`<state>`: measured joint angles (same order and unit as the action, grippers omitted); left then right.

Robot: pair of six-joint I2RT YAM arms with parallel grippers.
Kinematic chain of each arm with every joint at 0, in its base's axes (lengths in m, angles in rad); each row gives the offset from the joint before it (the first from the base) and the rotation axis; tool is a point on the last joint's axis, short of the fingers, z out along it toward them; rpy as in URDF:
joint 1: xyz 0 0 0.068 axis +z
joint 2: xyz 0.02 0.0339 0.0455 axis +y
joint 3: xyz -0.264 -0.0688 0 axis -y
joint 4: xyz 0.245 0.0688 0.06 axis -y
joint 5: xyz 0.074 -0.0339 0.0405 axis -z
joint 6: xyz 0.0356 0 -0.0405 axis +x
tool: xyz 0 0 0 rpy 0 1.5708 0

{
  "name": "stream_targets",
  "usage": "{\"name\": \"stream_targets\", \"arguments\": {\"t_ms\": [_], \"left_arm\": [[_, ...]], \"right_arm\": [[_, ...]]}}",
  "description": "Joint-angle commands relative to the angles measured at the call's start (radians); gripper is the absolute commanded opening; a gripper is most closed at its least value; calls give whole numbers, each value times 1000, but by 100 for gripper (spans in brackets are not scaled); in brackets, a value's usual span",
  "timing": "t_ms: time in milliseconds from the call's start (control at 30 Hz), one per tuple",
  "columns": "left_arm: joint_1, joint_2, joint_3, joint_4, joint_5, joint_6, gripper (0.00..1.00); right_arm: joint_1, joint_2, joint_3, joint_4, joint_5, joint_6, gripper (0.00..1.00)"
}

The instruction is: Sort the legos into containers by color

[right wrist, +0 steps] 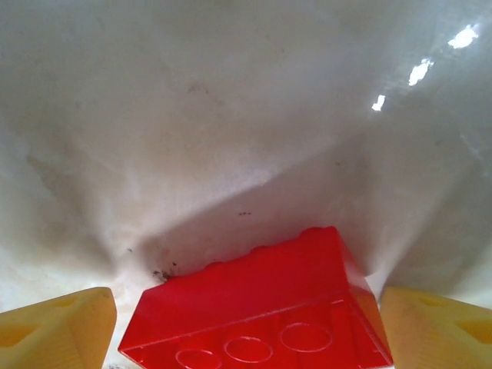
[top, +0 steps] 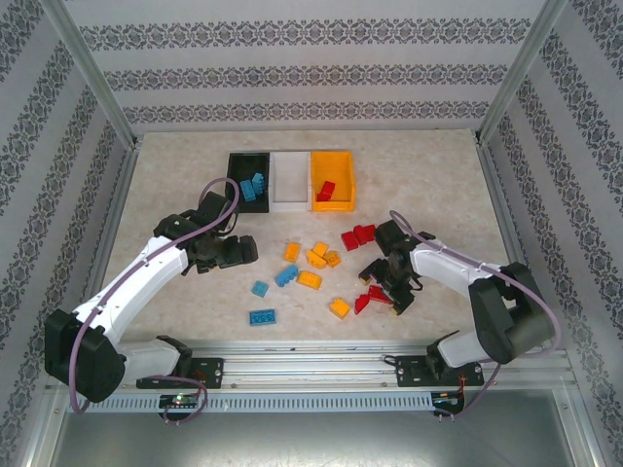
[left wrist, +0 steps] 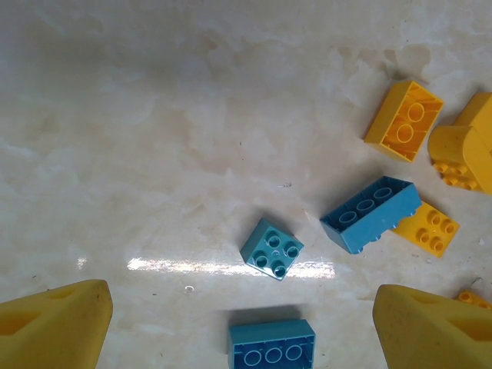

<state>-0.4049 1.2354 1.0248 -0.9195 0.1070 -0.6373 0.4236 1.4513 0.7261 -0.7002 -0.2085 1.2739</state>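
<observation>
Over the left half of the pale marbled table [top: 175, 185], the left gripper [top: 238, 251] hangs with its jaws wide apart and nothing between them. Under it, the left wrist view shows a small square blue plastic brick [left wrist: 272, 247] set cornerwise. Beside that is a long blue plastic brick [left wrist: 372, 214] whose long axis climbs toward the right. A second long blue brick [left wrist: 272, 344] lies crosswise at the bottom edge.

At the back stand a black bin [top: 233, 177] with blue bricks in it, a white bin [top: 291, 185], and a yellow bin [top: 348, 183] with one red brick inside. Loose yellow plastic bricks [top: 314, 259] are scattered mid-table.

To the right, the right gripper [top: 386, 285] is low over a red plastic brick [right wrist: 261, 307] lying on the table. Its jaws are apart and straddle the brick, with the pads very near its ends, and no pinch is evident. The row of studs runs from one fingertip toward the other, so the long axis lies along the closing line.

These bricks should be light, rigid and slick-walled, and unlikely to be harmed by a squeeze. The flat opposite walls are probably the best hold, squarely and low, since a corner grip could make the brick twist out.
</observation>
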Motion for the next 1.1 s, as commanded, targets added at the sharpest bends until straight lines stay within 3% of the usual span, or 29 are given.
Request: {"name": "stream_targets", "arguments": {"t_ms": [0,267,700,1067], "left_arm": [[-6,-5,-23,-14,-13,-14,89],[-7,14,-26,4,-1,-17,89],[-6,51,6,9,8,5,89],[-8,-54,-169,89,174,-125,89]], "right_arm": [[14,22,26,6,-19,-2,83],[9,-14,22,-11,-2,-27,68],[-3,-99,157,-103,58,-102,67],[-11,155,535,-9,35,-160,67]]}}
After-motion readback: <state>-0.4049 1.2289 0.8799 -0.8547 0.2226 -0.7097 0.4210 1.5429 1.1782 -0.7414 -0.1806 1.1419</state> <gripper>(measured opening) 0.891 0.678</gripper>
